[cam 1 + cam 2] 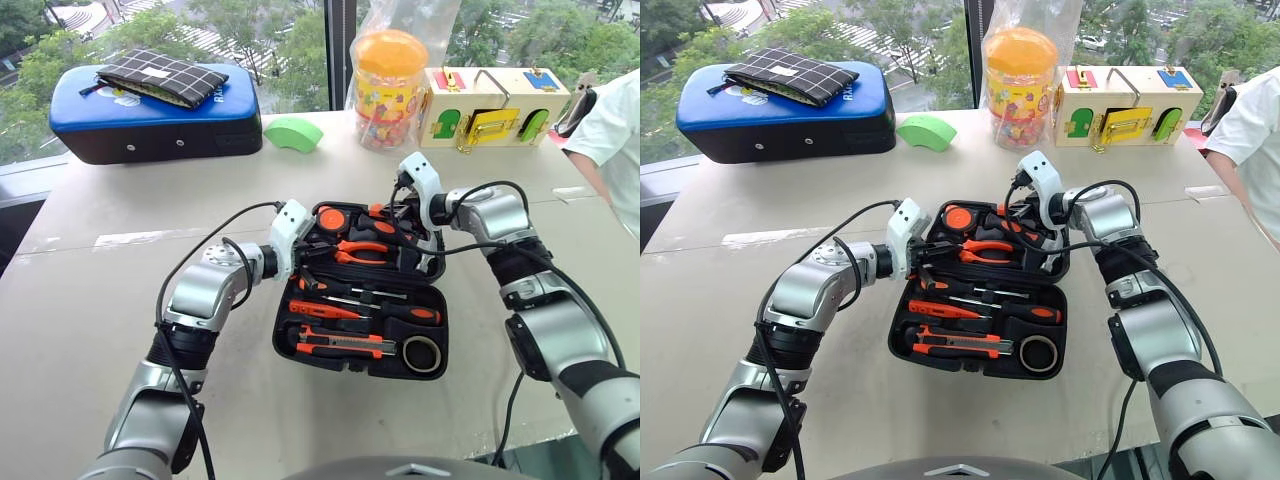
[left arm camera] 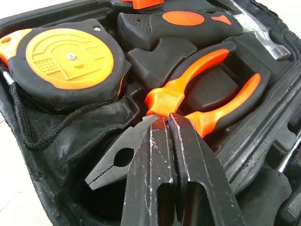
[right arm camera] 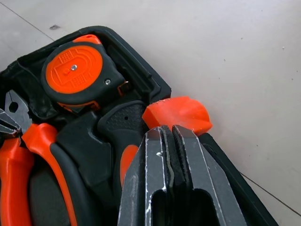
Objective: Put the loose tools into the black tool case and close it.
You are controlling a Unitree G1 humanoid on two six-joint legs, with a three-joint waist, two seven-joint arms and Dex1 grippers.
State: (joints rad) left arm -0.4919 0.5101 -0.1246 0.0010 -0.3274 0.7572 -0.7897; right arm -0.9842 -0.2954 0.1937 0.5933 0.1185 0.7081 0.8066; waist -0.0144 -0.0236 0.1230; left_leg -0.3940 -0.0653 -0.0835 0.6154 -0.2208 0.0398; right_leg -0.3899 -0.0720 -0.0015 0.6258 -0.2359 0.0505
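person [image 1: 612, 135] cut off, pliers [image 2: 188, 101] part-hidden

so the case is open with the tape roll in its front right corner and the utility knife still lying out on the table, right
Not quite: the utility knife already lies inside the open case, along its front edge, just left of the tape roll. The left eye view shows this; the rest is right.

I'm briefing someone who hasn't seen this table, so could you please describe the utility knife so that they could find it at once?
Find the open black tool case in the middle of the table, between the robot's arms. The utility knife lies along the case's near edge, left of the dark tape roll. It is a flat orange-and-black bar, broader than the slim screwdrivers just behind it.
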